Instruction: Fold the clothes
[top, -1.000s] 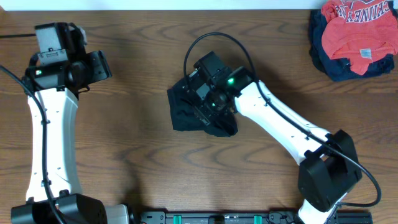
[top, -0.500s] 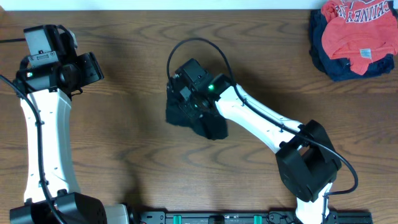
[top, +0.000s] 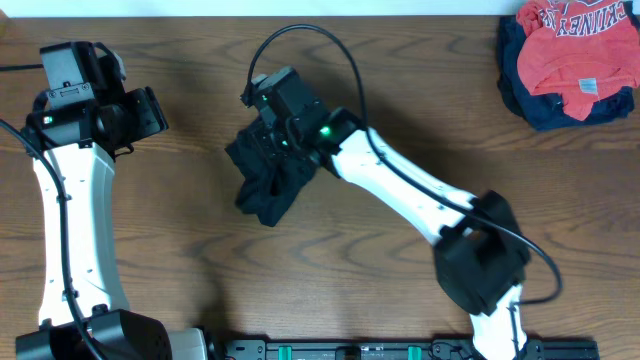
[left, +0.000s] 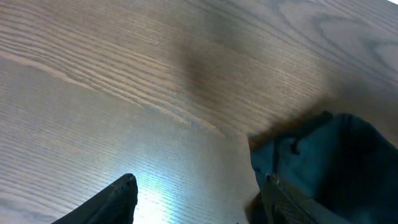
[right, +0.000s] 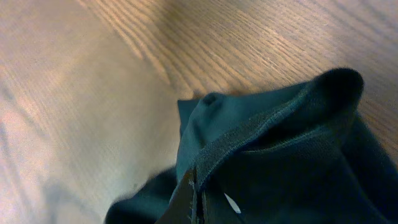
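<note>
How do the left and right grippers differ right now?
Left gripper is open and empty; right gripper is shut on a fold of the black garment. Left gripper sits toward the left end of the table, apart from the garment; right gripper is mid-table. Both are over the table.

even overhead light; soft glare on the table (left: 186, 168) in blurry wrist views.

Site read as a robotics lab bench, not a home. Wood-grain counter (top: 200, 230) carried two white-and-black machine arms, left arm (top: 80, 230) and right arm (top: 400, 185), based at its near edge. Black rail with green fittings (top: 350, 351) ran along that edge. Heap of red and navy garments (top: 565, 55) sat in the far corner.
</note>
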